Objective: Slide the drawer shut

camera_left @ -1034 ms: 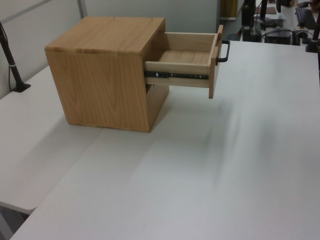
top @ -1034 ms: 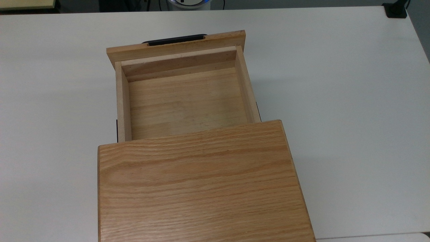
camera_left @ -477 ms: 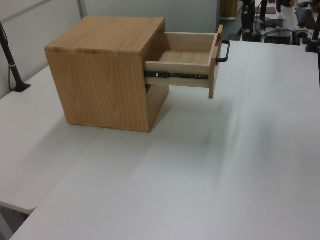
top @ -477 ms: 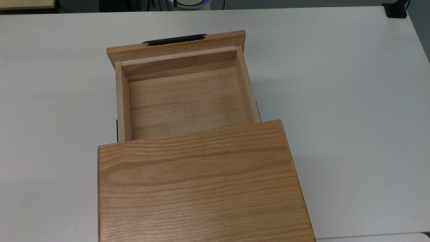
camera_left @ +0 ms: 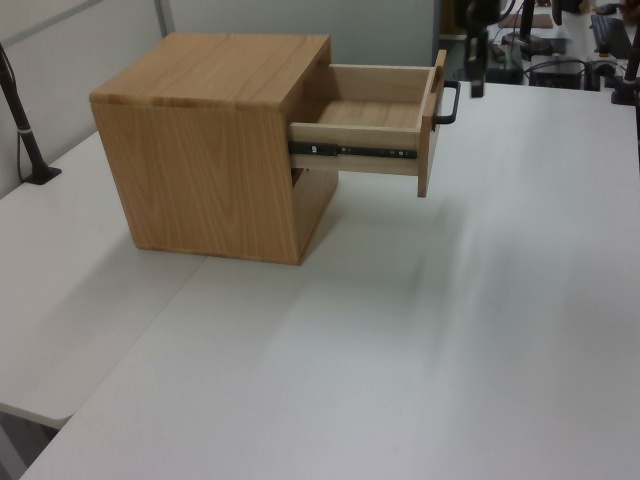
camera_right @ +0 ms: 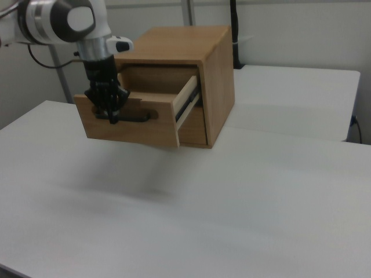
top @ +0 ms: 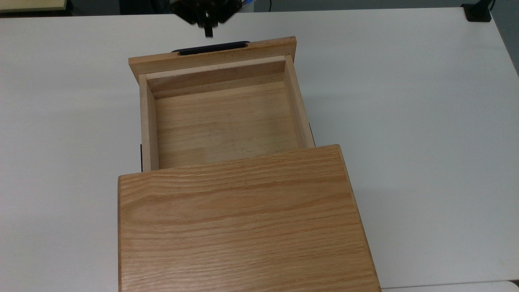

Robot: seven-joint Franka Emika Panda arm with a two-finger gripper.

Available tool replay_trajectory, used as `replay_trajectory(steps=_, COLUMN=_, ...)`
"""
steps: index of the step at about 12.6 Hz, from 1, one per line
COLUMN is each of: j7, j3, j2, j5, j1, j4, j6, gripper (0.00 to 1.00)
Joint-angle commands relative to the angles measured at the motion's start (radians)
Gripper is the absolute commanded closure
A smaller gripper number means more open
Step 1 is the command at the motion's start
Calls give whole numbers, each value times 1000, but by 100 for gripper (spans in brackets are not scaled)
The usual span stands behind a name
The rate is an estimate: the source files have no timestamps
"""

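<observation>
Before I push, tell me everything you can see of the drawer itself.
The drawer is a light wooden tray with pale inner sides, a wider oak front panel and a long black bar handle. It stands pulled well out of the cabinet, level, empty inside, riding on a dark metal slide rail along its side. The gripper hangs just in front of the front panel near the handle; whether it touches cannot be told. Nothing else is in contact with it.
</observation>
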Motion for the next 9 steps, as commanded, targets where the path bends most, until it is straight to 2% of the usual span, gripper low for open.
replay_trajectory(steps=1, j7=-22, j3=-3, j2=74, j5=15, j1=29, j4=1, j6=126, gripper=100)
replay_trajectory(steps=3, j7=-4, j3=-3, j2=113, j5=26, j1=39, j4=9, j6=242, gripper=100)
replay_trajectory(steps=6, j7=75, j3=-11, j2=131, j5=98, j1=37, j4=9, j6=437, gripper=100)
replay_trajectory(steps=9, j7=148, j3=-11, j2=185, j5=96, j1=40, j4=30, j6=653, gripper=100)
